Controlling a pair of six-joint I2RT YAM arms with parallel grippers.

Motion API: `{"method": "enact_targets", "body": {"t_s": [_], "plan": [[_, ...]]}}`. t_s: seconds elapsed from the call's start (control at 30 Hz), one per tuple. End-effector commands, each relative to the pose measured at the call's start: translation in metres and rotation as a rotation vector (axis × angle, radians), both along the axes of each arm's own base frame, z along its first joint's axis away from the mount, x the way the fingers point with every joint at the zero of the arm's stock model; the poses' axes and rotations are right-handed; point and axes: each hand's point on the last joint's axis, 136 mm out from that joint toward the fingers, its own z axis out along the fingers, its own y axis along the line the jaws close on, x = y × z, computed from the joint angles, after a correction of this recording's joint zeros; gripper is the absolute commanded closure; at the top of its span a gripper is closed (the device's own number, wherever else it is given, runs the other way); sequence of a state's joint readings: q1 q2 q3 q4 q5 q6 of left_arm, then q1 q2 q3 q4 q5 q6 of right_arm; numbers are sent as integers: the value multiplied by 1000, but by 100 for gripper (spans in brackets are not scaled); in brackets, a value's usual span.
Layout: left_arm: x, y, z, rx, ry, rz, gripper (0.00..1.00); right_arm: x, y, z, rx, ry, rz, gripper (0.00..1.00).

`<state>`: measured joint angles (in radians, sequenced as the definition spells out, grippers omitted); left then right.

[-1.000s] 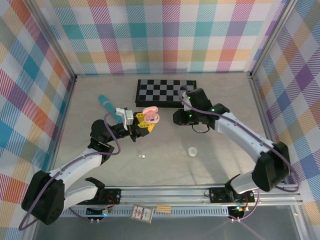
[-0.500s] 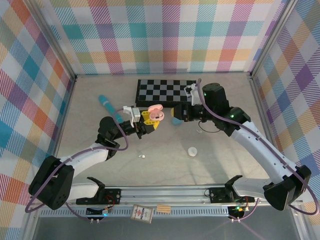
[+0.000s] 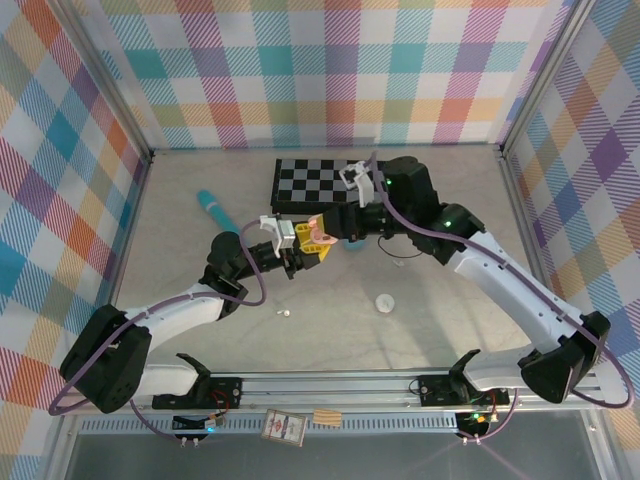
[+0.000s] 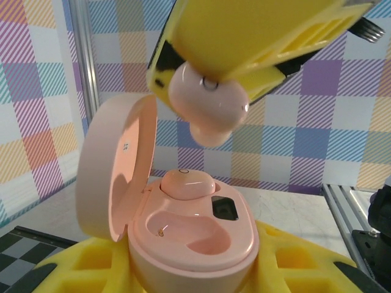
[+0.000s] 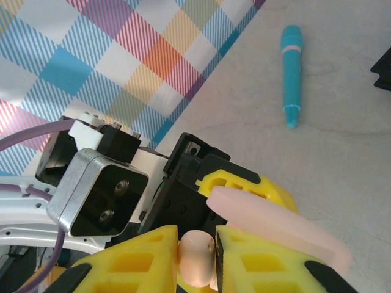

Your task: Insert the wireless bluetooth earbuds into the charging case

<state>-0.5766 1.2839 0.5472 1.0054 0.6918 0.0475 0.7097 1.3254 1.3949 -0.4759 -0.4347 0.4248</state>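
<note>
One pink earbud (image 4: 186, 183) sits in the open charging case (image 4: 201, 259), clamped by the left fingers (image 4: 293, 268). The right fingers (image 4: 256, 36) pinch the second earbud (image 4: 208, 107) just above the empty socket (image 4: 183, 231). Next, it likely needs lowering squarely in.

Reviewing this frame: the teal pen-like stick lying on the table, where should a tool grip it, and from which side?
Grip the teal stick at mid-shaft, coming straight down from above and closing across its narrow width. It lies flat on the table, long and slim, tapering to a tip at one end, so the even middle probably holds best.
</note>
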Motion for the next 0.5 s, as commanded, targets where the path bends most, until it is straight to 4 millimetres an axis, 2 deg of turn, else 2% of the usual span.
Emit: {"method": "enact_targets", "body": {"t_s": [0.0,0.47], "plan": [[1,-2,14,-9,-56,17,70,1,7,5,-22,-50,13,76],[-1,4,30,-47,-60,54,70,8,14,-17,-82,-34,0,76]]}}
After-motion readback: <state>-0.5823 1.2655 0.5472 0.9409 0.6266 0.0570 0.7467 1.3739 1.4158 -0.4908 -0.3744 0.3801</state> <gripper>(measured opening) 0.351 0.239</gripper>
